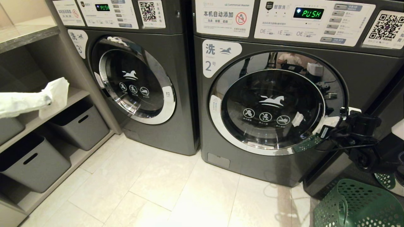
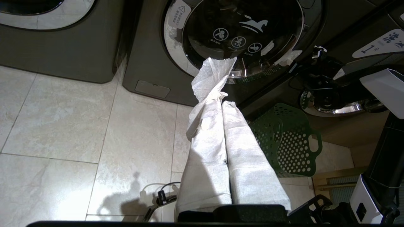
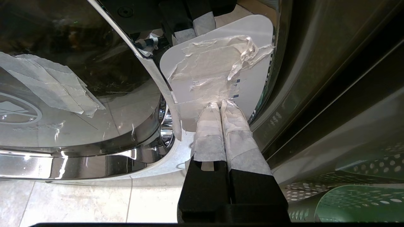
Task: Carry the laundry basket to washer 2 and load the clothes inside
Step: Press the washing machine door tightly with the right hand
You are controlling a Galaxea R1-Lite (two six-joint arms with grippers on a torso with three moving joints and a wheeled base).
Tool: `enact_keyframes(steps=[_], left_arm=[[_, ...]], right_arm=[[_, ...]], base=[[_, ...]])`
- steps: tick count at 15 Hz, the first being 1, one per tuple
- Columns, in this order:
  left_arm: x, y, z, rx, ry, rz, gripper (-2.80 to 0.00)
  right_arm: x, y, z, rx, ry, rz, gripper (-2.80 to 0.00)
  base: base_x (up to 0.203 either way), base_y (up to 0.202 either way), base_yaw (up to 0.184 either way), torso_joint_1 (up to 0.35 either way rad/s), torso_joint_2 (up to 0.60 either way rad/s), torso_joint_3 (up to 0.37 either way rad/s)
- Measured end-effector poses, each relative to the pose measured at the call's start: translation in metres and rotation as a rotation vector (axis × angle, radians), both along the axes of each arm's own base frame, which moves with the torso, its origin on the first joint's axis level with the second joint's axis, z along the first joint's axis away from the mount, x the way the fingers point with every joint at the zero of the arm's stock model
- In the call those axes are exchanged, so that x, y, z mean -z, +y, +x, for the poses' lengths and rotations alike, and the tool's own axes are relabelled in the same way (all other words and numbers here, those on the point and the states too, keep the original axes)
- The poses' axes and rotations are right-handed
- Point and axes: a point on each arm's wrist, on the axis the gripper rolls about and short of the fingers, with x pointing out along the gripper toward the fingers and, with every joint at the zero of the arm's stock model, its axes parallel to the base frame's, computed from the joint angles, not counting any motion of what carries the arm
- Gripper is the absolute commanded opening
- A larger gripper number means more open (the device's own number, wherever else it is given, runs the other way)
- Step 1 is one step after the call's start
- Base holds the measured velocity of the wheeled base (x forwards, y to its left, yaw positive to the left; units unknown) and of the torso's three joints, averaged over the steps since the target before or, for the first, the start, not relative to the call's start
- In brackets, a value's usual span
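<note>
Standing on the pale tiled floor (image 1: 164, 189) before two dark grey front-loaders, the robot faced washer 2 (image 1: 284, 104), whose round chrome-rimmed door (image 1: 271, 110) was shut, horse logo on the glass, display above reading PUSH. Right gripper (image 3: 217, 105) was at the right edge of that door, by the white handle plate (image 3: 221, 56); its paper-wrapped fingers (image 3: 235, 132) were pressed together with nothing seen between them, tips touching or just beside the torn tape on the plate, cannot tell which. In the head view the same gripper (image 1: 342, 124) showed as a dark block against the door rim. Left gripper (image 1: 58, 90) hung at the left edge of the head view, near the shelf unit (image 1: 72, 94) with grey bins (image 1: 34, 164), well apart from washer 2's door; its wrapped fingers (image 2: 221, 142) were closed too, only a loose flap of their white wrapping sticking out at the tips. Laundry basket (image 1: 359, 205), dark green with round holes, sat on the floor at lower right, below the right gripper and to the right of washer 2's front, not held by either gripper; from the left wrist its oval handle cutout (image 2: 314, 145) was visible. Could not tell what was inside the basket. Washer 3 (image 1: 135, 78) stood to the left, door also shut.
</note>
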Motion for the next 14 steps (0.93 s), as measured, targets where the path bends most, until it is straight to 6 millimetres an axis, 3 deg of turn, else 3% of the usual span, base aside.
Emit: enact_keyframes(steps=[14], left_arm=[[0.009, -0.002, 0.005, -0.021, 0.026, 0.017, -2.80]], right_arm=[[-0.006, -0.005, 0.008, -0.015, -0.043, -0.019, -2.80]], base=[[0.000, 0.000, 0.000, 0.000, 0.00, 0.000]])
